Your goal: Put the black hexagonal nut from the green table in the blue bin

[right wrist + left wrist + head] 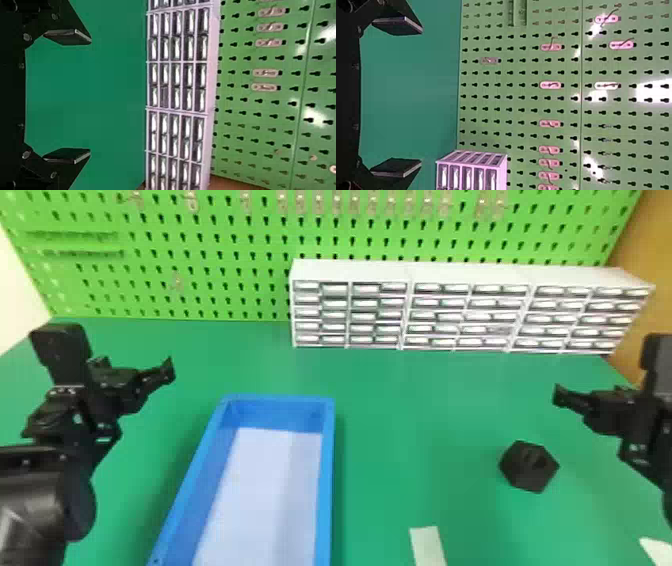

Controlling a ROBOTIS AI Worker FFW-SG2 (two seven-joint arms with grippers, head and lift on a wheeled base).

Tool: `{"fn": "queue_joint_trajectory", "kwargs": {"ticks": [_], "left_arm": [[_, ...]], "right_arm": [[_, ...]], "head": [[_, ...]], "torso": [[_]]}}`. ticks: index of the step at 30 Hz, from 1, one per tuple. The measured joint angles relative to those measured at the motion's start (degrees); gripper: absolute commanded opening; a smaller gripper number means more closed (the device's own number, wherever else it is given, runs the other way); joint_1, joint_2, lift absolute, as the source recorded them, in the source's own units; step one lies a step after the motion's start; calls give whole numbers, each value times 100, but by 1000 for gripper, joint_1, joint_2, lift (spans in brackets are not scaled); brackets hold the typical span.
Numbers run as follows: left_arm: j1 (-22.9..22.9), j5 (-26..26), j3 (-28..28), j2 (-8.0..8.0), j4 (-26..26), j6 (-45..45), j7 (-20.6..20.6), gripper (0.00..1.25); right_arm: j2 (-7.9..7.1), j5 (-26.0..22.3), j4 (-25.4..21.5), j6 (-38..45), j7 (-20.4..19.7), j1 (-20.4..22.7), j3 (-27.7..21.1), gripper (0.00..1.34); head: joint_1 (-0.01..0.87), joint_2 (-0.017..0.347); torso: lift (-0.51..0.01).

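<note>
On the near part of the green bench (390, 390) there is a blue bin (327, 470), smooth like plastic, with straight walls and a pale flat bottom. It is a long rectangle, and its long axis goes from near towards the far edge of the bench. To the right of it lies a thin white strip (427, 545), and further right, a second white piece (657, 550).

A little farther, the black hexagonal nut (529, 472) rests on the bench, between the bin and the right edge, apart from both. It is thick and matt, with six sides; its hole seems to face up, though the dark surface is poor to read. It is about as wide as deep, so I cannot tell a long axis.

The left claw (117, 385) is above the left side of the bench, its two flat black fingers apart. The right claw (607, 410) is above the right side, its fingers also apart.

Along the far edge stands a white cabinet (470, 272) of small drawers, and behind it, a green metal-looking pegboard (210, 265) with rows of holes.
</note>
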Motion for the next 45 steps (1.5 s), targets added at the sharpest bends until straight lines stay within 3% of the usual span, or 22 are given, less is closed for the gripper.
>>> {"fn": "queue_joint_trajectory", "kwargs": {"ticks": [14,28,34,41,45], "left_arm": [[17,-16,47,3,0,0,-51,1138],[23,-12,49,2,0,0,-58,1138],[18,-14,47,1,1,0,-58,1138],[11,-16,28,0,6,0,-58,1138],[1,-16,20,0,7,0,-58,1138]], "right_arm": [[-172,-606,-372,1243,-887,18,45,1046],[-162,-845,-359,1345,-982,68,-129,1048],[-296,-877,-353,1583,-663,14,-258,1048],[-539,-460,-323,2085,338,-215,-144,1048],[-592,-125,-283,2210,721,-307,-47,1049]], "head": [[666,32],[666,32],[666,32],[666,32],[666,32]], "torso": [[-100],[-100],[-100],[-100],[-100]]}}
